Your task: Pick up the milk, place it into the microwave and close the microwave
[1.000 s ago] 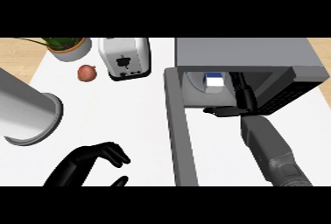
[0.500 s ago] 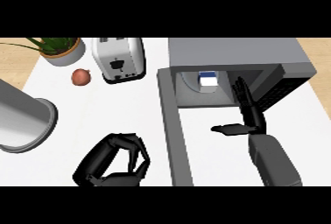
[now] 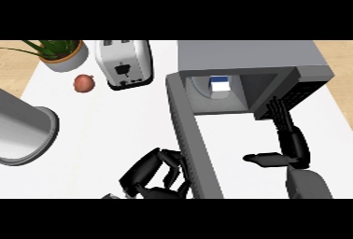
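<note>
- The milk (image 3: 219, 84) is a small carton, white with a blue band across its upper part. It stands upright inside the microwave's cavity, toward the back, on a pale round plate on the cavity floor. Nothing touches it.
- The microwave (image 3: 248, 56) is a grey box with a flat top, set at the counter's right side. Its cavity is open to view, with darker grey inner walls.
- The microwave door (image 3: 193, 140) is swung wide open, a long grey slab hinged at the cavity's left edge and reaching toward the view's lower edge.
</note>
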Action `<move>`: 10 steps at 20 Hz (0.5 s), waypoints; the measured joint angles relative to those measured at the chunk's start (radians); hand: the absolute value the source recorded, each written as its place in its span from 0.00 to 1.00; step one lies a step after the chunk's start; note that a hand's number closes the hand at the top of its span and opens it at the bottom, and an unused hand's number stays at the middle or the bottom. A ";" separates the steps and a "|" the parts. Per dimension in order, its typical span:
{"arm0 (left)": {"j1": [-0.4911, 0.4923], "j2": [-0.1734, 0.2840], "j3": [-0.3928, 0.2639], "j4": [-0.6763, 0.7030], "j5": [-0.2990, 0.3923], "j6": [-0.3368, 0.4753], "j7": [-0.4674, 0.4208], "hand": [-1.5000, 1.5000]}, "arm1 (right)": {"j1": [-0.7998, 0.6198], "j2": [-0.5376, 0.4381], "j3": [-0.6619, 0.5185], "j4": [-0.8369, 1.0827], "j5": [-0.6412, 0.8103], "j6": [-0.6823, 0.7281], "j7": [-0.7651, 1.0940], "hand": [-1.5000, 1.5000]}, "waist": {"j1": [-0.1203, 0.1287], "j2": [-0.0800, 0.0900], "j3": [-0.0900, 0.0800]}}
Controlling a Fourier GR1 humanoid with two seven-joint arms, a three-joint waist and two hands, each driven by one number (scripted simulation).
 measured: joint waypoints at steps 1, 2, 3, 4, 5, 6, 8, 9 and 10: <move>-0.017 0.000 -0.015 0.027 0.006 0.005 -0.012 1.00 | 0.039 0.000 0.004 -0.057 -0.010 0.008 0.017 0.00 | 0.001 0.000 0.000; -0.029 0.000 -0.041 0.044 0.012 0.022 -0.017 1.00 | 0.075 0.000 0.008 -0.116 -0.020 0.016 0.039 0.00 | 0.000 0.001 0.000; -0.032 0.000 -0.067 0.067 0.009 0.035 -0.032 1.00 | 0.112 -0.006 0.008 -0.172 -0.033 0.028 0.057 0.00 | -0.001 0.001 0.000; -0.052 0.000 -0.093 0.092 0.016 0.056 -0.036 1.00 | 0.137 -0.008 0.009 -0.231 -0.045 0.034 0.084 0.00 | -0.002 0.001 0.000; -0.067 0.001 -0.134 0.112 0.019 0.089 -0.037 1.00 | 0.161 -0.014 0.006 -0.278 -0.059 0.043 0.104 0.00 | -0.001 0.002 0.000; -0.090 0.001 -0.172 0.138 0.024 0.118 -0.039 1.00 | 0.183 -0.016 0.006 -0.322 -0.068 0.048 0.122 0.00 | 0.000 0.003 0.000; -0.135 0.000 -0.243 0.190 0.048 0.199 -0.042 1.00 | 0.222 -0.021 0.005 -0.408 -0.093 0.063 0.162 0.00 | -0.003 0.005 0.000; -0.165 0.001 -0.278 0.212 0.071 0.241 -0.038 1.00 | 0.243 -0.024 0.003 -0.448 -0.110 0.074 0.179 0.00 | -0.004 0.006 0.000; -0.188 0.003 -0.316 0.220 0.095 0.291 -0.021 1.00 | 0.264 -0.029 -0.001 -0.483 -0.128 0.090 0.193 0.00 | -0.006 0.007 0.000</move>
